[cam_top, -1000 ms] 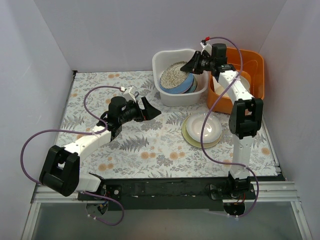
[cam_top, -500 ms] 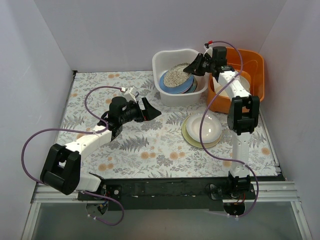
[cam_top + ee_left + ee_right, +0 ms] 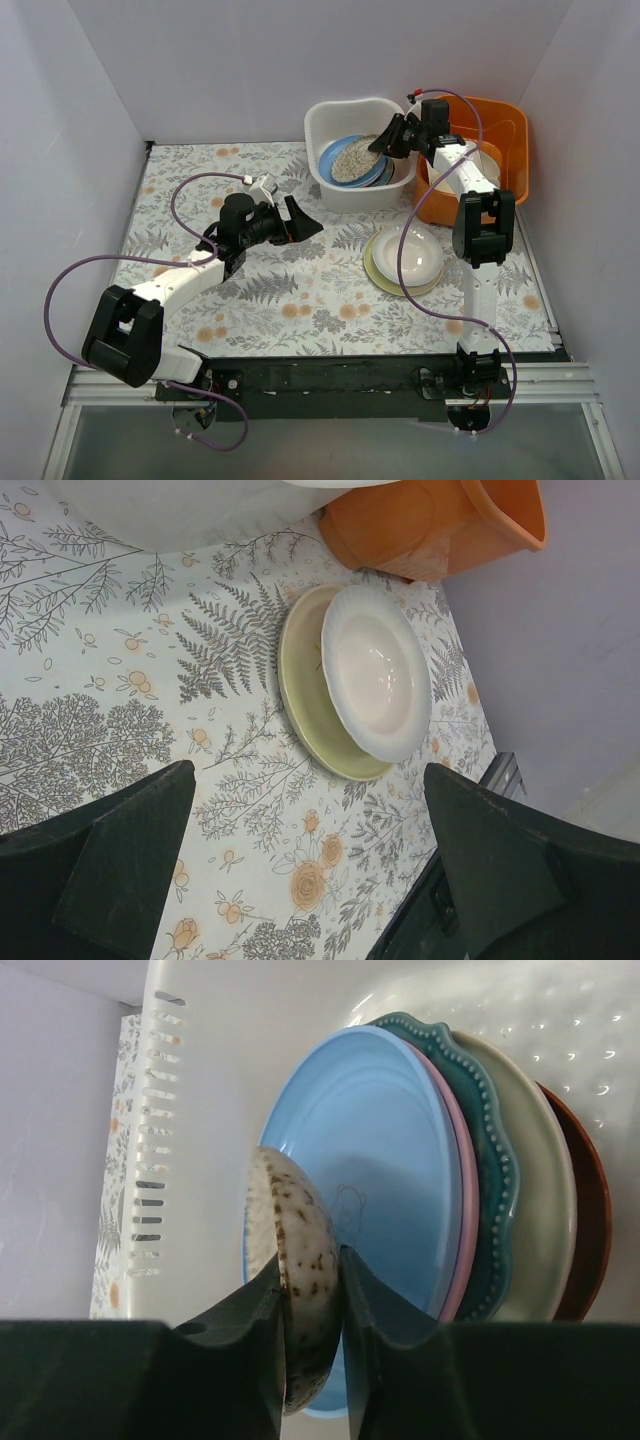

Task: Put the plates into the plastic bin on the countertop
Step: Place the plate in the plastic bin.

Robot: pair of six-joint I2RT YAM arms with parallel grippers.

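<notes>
Plates [image 3: 352,160] lie in two groups on a pale worktop [image 3: 290,290] printed with grey ferns and orange flowers, seen from above. An orange tub [image 3: 505,125] stands at 2 o'clock on the worktop, just beside a white bin [image 3: 325,185] at 12 o'clock.

Inside the white bin the plates overlap like fanned cards. In the right wrist view they run from 3 o'clock toward 9 o'clock. First comes a red plate [image 3: 592,1230], then a pearly white plate [image 3: 540,1200] and a scalloped teal plate [image 3: 497,1160]. A pink plate [image 3: 462,1200] shows only its edge, and a blue plate [image 3: 370,1160] lies in front. Over the blue plate hangs a speckled plate [image 3: 295,1210], beige with brown flecks. Whether it touches the blue one cannot be told.

The right fingers [image 3: 388,140] reach into the bin from its 3 o'clock side. They are closed on the speckled plate's rim, one finger on each face.

At 4 o'clock on the worktop, close in front of the bin, a white plate [image 3: 375,670] rests on a cream-green plate [image 3: 298,705], slightly off centre. The left fingers [image 3: 302,218] hover near the middle of the worktop, spread wide and holding nothing.
</notes>
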